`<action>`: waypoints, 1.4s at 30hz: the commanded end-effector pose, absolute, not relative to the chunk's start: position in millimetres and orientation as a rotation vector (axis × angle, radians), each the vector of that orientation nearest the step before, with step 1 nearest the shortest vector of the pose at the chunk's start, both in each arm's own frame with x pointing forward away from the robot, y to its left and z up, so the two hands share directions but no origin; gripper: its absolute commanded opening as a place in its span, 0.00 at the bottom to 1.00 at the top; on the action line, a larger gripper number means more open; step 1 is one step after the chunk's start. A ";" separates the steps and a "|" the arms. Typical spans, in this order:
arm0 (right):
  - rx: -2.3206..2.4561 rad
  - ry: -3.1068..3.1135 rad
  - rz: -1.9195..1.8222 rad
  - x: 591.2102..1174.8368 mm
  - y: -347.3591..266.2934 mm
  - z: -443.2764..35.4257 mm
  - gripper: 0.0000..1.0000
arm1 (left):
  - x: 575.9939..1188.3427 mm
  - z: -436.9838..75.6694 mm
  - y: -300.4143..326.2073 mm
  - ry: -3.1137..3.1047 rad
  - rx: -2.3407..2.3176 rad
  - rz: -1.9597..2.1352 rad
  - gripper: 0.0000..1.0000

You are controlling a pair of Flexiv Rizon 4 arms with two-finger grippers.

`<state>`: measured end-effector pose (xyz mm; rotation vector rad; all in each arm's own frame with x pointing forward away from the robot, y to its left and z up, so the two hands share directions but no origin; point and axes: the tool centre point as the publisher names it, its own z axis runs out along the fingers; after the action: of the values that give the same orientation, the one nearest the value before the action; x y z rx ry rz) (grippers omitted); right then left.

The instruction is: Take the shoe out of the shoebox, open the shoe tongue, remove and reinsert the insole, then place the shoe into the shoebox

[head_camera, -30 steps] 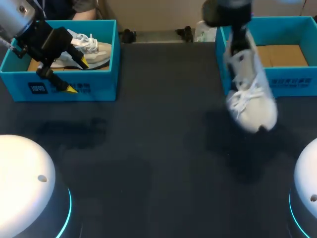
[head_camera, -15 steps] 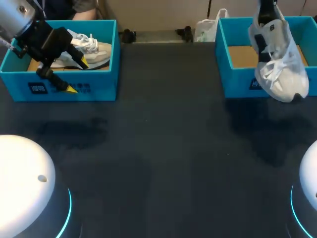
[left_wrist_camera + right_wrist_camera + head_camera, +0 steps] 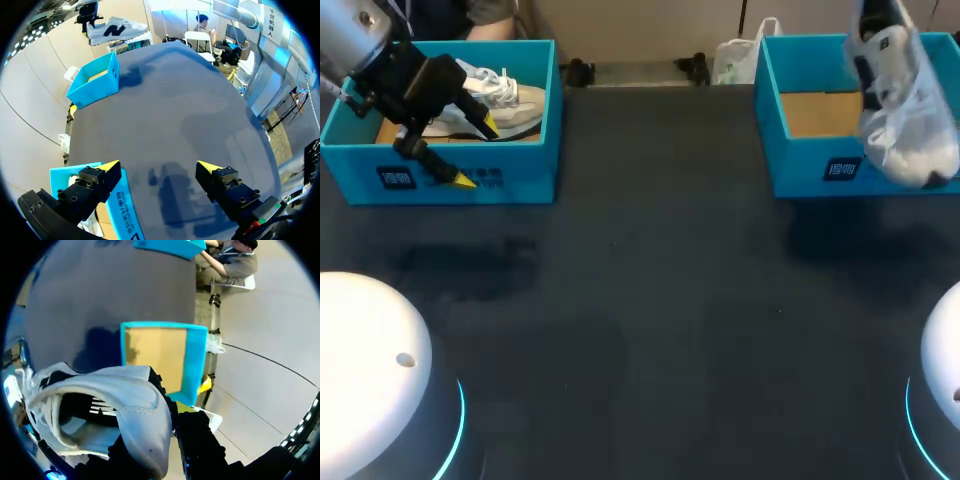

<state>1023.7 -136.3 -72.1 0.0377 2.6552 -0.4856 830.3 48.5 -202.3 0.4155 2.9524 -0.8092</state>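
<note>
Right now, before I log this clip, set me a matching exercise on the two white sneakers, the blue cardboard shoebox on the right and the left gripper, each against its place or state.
Things:
1. white sneaker with dark side logo
2. white sneaker with white laces
3. blue cardboard shoebox on the right
4. left gripper

States:
A. open, holding nothing
B. lying inside the blue cardboard shoebox on the left
C. hanging in the air, off the table
D. empty, brown floor showing

Pairs: 1-C, 2-B, 3-D, 4-A
</note>
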 end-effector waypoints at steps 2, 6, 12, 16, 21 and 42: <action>-0.008 2.677 -0.430 1075.2 -165.9 -61.9 0.00 | 830.0 -202.5 48.4 2.953 0.416 -0.805 1.00; -0.039 2.706 -0.414 1103.4 -182.7 -73.8 0.00 | 830.0 -202.5 48.4 2.953 0.416 -0.805 1.00; -0.050 2.746 -0.367 1139.3 -194.9 -100.2 0.00 | 830.0 -202.5 48.4 2.953 0.416 -0.805 1.00; -0.027 2.765 -0.346 1153.7 -204.2 -111.4 0.00 | 830.0 -202.5 48.4 2.953 0.416 -0.805 1.00; 0.094 2.770 -0.334 1160.4 -220.0 -117.6 0.00 | 830.0 -202.5 48.4 2.953 0.416 -0.805 1.00; 1.324 2.432 -0.347 1105.2 -271.9 -136.5 0.00 | 830.0 -202.5 48.4 2.953 0.416 -0.805 1.00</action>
<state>1106.6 -275.6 -138.2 0.9917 2.5988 -0.3331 830.3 48.4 -202.3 0.4159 2.9524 -0.8093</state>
